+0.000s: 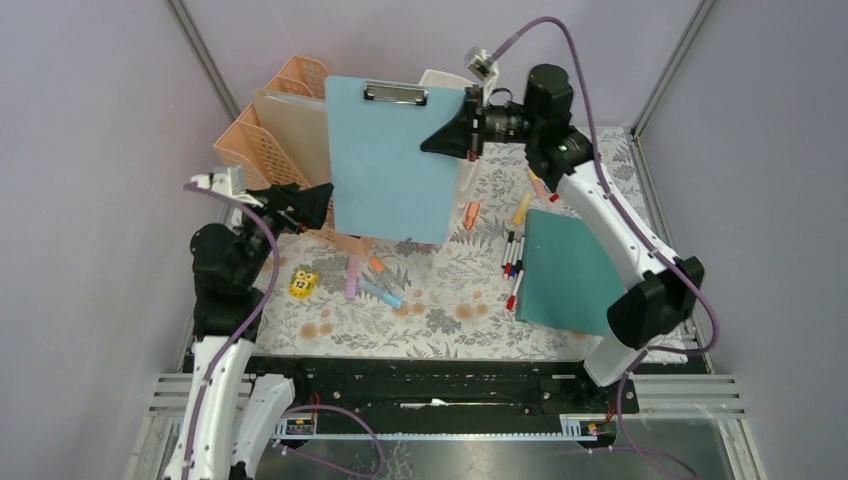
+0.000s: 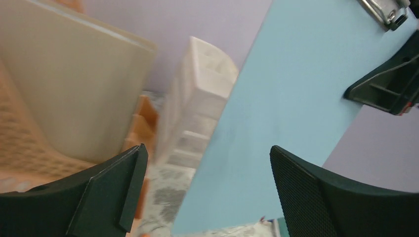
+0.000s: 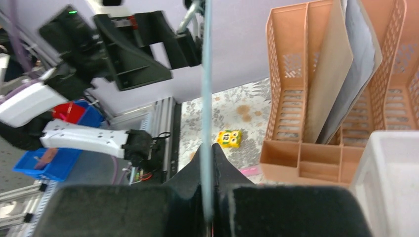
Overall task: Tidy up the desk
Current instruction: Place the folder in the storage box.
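Right gripper [image 1: 462, 128] clamps the clipboard [image 1: 392, 160] upright, heading for the rack [image 1: 262, 140] at ten o'clock; left gripper [image 1: 312, 205] gapes empty

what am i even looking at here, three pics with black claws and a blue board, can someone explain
These are two robot arms bolted at the near edge of a desk covered with a flowered cloth. One picture looks down from above; the other two come from cameras on each arm's wrist, so the black claws are each arm's own fingers. The right gripper is pinching a light blue clipboard by its edge, held up in the air. The left gripper is open beside it, gripping nothing. A peach file rack, a teal folder, scattered pens and a small yellow toy sit on the desk.
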You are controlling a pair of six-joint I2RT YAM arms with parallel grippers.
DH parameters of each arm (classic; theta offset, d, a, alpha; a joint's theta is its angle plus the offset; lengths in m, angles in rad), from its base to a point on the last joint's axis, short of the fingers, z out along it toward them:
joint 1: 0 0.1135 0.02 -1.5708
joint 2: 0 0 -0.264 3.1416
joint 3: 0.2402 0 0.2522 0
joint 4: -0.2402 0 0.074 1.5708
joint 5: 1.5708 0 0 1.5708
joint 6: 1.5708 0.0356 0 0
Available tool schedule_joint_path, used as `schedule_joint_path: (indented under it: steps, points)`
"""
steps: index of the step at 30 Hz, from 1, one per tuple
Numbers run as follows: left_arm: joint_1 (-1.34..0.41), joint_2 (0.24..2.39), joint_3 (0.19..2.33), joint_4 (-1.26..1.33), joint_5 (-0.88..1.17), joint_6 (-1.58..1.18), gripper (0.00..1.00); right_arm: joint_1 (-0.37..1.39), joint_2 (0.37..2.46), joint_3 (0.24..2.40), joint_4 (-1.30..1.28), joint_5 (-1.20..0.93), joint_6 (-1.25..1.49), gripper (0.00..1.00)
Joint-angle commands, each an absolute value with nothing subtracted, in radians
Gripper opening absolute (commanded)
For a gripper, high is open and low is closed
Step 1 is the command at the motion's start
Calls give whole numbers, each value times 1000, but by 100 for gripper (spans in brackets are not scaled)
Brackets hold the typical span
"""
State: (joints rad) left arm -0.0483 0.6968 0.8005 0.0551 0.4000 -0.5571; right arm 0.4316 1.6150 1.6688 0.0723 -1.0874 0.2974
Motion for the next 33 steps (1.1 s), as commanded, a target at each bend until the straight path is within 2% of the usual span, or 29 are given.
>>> schedule_joint_path:
  steps: [1, 6, 19, 29, 33]
  points:
    - [-44, 571, 857, -231, 81, -386, 99, 532, 1743, 1883, -92, -953, 137, 0]
    - [-44, 422, 836, -347, -40, -369, 99, 662, 1915, 2138, -244, -780, -34, 0]
    - [-44, 153, 762, -439, -190, -389, 99, 819, 2270, 2575, -128, -407, -108, 0]
    - [-44, 83, 642, -412, -171, -345, 99, 826, 2366, 2658, -121, -389, -149, 0]
    - [-44, 84, 650, -418, -181, -328, 99, 818, 2383, 2705, -168, -518, -138, 0]
